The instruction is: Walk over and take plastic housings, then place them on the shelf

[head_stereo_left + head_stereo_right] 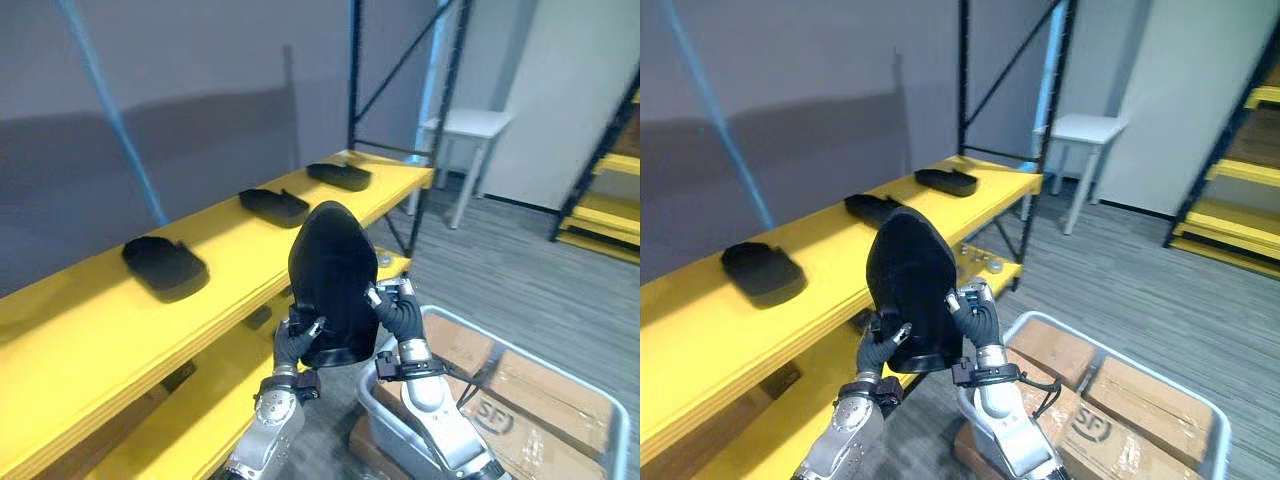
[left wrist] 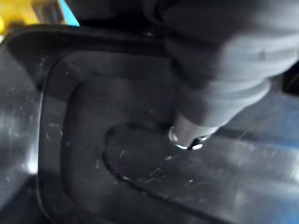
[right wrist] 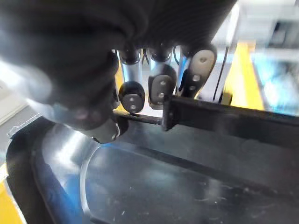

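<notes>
The yellow shelf runs out of view at the left edge, and its lower board is partly hidden behind the arms. Three black housings lie flat on its top board, well apart: the near housing, the middle housing and the far housing. The fourth, the held housing, stands upright in the air just in front of the shelf edge, its rounded end up. It covers part of both hands, so the far sides of the fingers cannot be made out.

The left hand comes up from below and clasps the lower left edge. Its fingers are curled round the rim, and in the left wrist view one digit presses on the hollow inner face. The right hand is raised a little higher on the right edge. In the right wrist view its fingers hook over the rim with the thumb on the inside.

Lower right, a grey bin with cardboard boxes is cut off by the frame. A white table stands at the back.
</notes>
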You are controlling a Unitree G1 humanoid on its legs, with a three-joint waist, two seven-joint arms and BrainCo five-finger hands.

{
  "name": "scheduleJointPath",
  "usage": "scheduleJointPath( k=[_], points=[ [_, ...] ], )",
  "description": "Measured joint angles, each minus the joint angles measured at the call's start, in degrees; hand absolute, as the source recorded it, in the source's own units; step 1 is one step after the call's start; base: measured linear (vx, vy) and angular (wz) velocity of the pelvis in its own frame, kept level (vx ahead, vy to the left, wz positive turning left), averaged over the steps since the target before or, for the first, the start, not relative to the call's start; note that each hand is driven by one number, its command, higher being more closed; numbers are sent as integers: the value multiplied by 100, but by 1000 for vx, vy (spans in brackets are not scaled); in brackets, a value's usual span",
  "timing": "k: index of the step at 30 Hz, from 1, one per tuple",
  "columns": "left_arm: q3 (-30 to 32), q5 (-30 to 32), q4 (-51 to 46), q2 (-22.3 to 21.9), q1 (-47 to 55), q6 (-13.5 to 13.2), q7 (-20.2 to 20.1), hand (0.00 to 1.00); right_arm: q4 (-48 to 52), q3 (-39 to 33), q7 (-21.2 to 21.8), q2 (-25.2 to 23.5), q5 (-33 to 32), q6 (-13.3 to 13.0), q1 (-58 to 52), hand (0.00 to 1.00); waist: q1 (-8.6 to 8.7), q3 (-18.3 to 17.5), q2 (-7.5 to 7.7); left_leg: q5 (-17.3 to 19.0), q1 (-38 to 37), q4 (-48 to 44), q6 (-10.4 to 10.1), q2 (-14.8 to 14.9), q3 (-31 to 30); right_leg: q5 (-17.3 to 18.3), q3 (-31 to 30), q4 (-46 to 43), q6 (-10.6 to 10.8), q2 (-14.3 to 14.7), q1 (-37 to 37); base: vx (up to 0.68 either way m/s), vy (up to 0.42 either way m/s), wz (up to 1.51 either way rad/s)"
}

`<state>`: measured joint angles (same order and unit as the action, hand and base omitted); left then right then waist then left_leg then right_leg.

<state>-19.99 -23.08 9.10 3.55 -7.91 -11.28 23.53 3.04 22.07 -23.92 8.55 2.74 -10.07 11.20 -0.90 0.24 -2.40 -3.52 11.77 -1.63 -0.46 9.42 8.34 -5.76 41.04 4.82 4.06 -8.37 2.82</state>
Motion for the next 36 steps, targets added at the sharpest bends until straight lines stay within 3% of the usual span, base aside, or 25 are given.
scheduleJointPath(
  k=[1,3,5,6,7,8,9,10,11,12,13,14,16,17,18,19,20,22,24,25,28,36],
  points=[
    [165,0,-33,-142,41,-38,0,100,-199,5,1,-6,-84,-97,96,100,-65,5,-10,16,166,-282,124,74,1187,86,393,-84,102,-232,21,85,156,211],
    [382,31,-349,-186,401,-37,-13,100,-467,167,88,-97,-181,-115,254,100,-383,-89,-178,-152,-62,-298,110,117,2134,122,666,-295,219,-346,57,198,241,122],
    [644,176,-842,-94,819,-40,-40,100,-522,289,255,-387,-200,-115,262,100,-559,-73,-40,-265,-107,-119,89,-220,1869,216,971,-538,378,-648,195,236,222,101],
    [821,333,-1077,-59,1000,-40,-69,100,-599,312,382,-574,-198,-116,293,100,-629,-72,40,-208,-104,-67,167,-445,1654,391,1182,-997,551,-970,224,256,240,126],
    [942,483,-1195,-67,1117,-34,-125,100,-772,302,475,-708,-228,-115,380,100,-633,-83,61,-136,-127,-66,274,-679,1390,582,1184,-1765,572,-1445,236,263,258,136],
    [957,544,-1257,-74,1164,-30,-131,100,-855,298,494,-735,-250,-116,430,100,-632,-81,65,-108,-177,-60,322,-800,1269,622,1164,-2195,566,-1715,250,265,296,143],
    [965,720,-1418,-59,1263,-11,-166,100,-964,281,544,-752,-290,-115,522,100,-640,-41,126,-37,-333,-58,426,-1051,995,576,1126,-3167,475,-2262,281,263,302,145],
    [1034,957,-1625,-21,1356,32,-238,100,-1068,273,592,-791,-293,-114,592,100,-618,14,201,36,-541,-57,521,-1227,679,245,946,-4055,-147,-2685,263,263,293,140],
    [1074,1083,-1721,-13,1388,68,-259,100,-1112,262,624,-822,-295,-114,619,100,-604,34,212,82,-634,-53,553,-1262,510,-39,682,-4419,-556,-2783,182,237,224,132],
    [1171,1268,-1874,45,1398,80,-263,100,-1172,258,706,-932,-295,-115,675,100,-596,108,191,140,-771,-49,584,-1237,217,240,-196,-5161,-514,-2697,-217,198,112,115],
    [1251,1400,-2012,116,1393,82,-263,100,-1180,286,791,-1034,-293,-115,696,100,-585,138,184,149,-863,-15,586,-1164,-42,796,-947,-5640,-334,-2328,-681,178,61,109],
    [1299,1478,-2076,139,1396,82,-261,100,-1181,284,827,-1097,-294,-115,696,100,-585,175,184,149,-936,15,584,-1144,-145,957,-1159,-5682,-299,-2141,-818,152,3,98],
    [1450,1692,-2198,201,1400,81,-270,100,-1197,283,925,-1219,-364,-115,715,100,-581,249,188,167,-1082,84,549,-1142,-414,1262,-1413,-5175,-60,-1697,-1058,141,-17,80],
    [1527,1772,-2212,284,1385,78,-329,100,-1219,293,1002,-1216,-454,-115,713,100,-564,256,195,189,-1092,88,505,-1142,-643,1362,-1572,-4218,86,-1263,-1204,141,-63,71],
    [1545,1773,-2211,341,1382,79,-362,100,-1240,293,1034,-1217,-469,-115,713,0,-548,269,217,197,-1091,88,488,-1142,-731,1376,-1785,-3752,139,-1029,-1247,115,-76,86],
    [1582,1760,-2199,438,1382,80,-423,100,-1267,292,1087,-1216,-508,-111,695,0,-506,300,268,207,-1078,80,446,-1174,-895,1378,-2232,-2925,175,-639,-1292,133,-146,86],
    [1646,1748,-2191,526,1365,81,-489,100,-1267,287,1144,-1209,-546,-104,653,0,-435,337,374,215,-1068,77,405,-1288,-1092,1258,-2570,-2361,96,-445,-1267,84,-110,87],
    [1734,1692,-2153,621,1278,71,-584,100,-1266,281,1192,-1188,-581,-102,630,0,-428,418,606,250,-1087,70,353,-1543,-1253,847,-2616,-2027,72,-518,-1193,92,-153,65],
    [2005,1523,-2039,532,1266,91,-715,100,-1249,270,1294,-1150,-673,-71,552,0,-440,460,452,374,-1039,22,145,-1309,-1299,590,-2426,-1375,-5,-240,-857,106,-168,22],
    [2300,1421,-1928,597,1224,93,-783,100,-1166,274,1393,-1171,-702,-54,539,0,-448,453,476,390,-988,18,117,-1195,-1283,387,-2405,-960,-68,-61,-730,86,-105,-10],
    [2756,874,-1346,877,1050,210,-822,100,-797,235,1626,-1145,-963,-4,449,0,-420,448,483,448,-1019,2,24,-1048,-1136,218,-2476,-508,-146,156,-551,91,-80,-25],
    [2621,-395,259,1496,-485,311,-891,100,-368,-260,1722,-782,-1206,81,388,0,-270,454,468,485,-1029,38,-34,-958,-966,94,-2608,-181,-232,299,-462,29,-10,-9]
  ],
)
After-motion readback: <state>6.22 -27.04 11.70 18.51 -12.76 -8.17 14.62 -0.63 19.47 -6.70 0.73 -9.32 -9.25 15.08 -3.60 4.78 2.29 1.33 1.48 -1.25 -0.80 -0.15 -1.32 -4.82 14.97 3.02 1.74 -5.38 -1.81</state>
